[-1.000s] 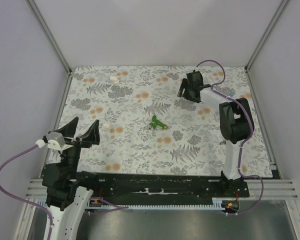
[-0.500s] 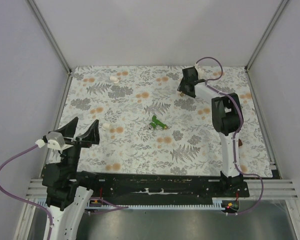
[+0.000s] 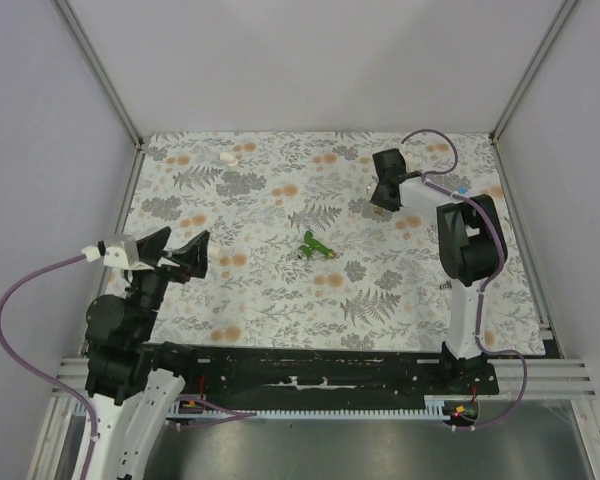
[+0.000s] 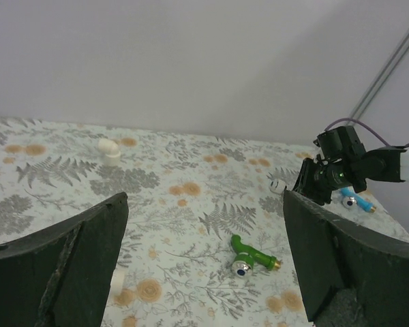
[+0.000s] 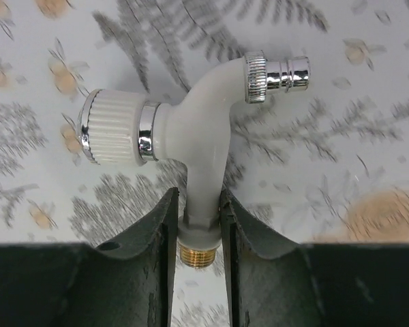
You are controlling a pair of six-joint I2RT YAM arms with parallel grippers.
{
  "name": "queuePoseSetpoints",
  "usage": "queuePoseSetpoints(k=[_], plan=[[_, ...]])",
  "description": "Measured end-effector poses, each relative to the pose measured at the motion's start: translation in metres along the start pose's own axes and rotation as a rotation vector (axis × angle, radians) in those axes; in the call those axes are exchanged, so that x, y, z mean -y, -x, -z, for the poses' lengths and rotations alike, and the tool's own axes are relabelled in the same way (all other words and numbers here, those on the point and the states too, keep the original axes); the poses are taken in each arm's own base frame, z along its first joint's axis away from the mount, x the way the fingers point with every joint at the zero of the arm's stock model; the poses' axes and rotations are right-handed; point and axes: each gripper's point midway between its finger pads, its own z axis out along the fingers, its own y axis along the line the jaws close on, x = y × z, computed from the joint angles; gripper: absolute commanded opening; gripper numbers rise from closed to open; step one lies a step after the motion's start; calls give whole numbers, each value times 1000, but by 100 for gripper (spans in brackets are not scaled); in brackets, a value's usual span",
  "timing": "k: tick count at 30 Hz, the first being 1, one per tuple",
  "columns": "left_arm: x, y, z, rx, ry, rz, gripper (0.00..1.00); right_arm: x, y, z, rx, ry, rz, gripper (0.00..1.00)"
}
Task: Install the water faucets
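In the right wrist view my right gripper point(image 5: 194, 204) is shut on the stem of the white faucet point(image 5: 198, 129), just above its brass thread. The ribbed knob points left and the chrome spout right, over the patterned cloth. From above, the right gripper point(image 3: 385, 190) is at the far right of the table, pointing down and hiding the white faucet. A green faucet point(image 3: 315, 246) lies on its side at mid-table, also seen as the green faucet point(image 4: 253, 256) between my left fingers. My left gripper point(image 3: 175, 255) hangs wide open and holds nothing, near the left front.
A blue faucet point(image 4: 354, 201) lies right of the right gripper. A stubby white pipe fitting point(image 3: 228, 157) rests at the far left corner. Another white fitting point(image 4: 119, 279) lies beside my left finger. Metal frame posts and grey walls point(image 3: 40, 150) enclose the table.
My right gripper has closed on the white faucet and shifted slightly right. My left arm has swung its gripper rightward and forward; it stays open.
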Motion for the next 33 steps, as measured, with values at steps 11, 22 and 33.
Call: queuePoseSetpoints(k=[11, 22, 33], plan=[[36, -107, -35, -411, -140, 339, 100, 54, -65, 89, -72, 73, 13, 23], [128, -212, -20, -745, -328, 551, 100, 40, -110, 163, -33, 313, -75, 19], [187, -285, -19, -868, -296, 513, 95, 19, -118, 217, 8, 494, -249, 20]])
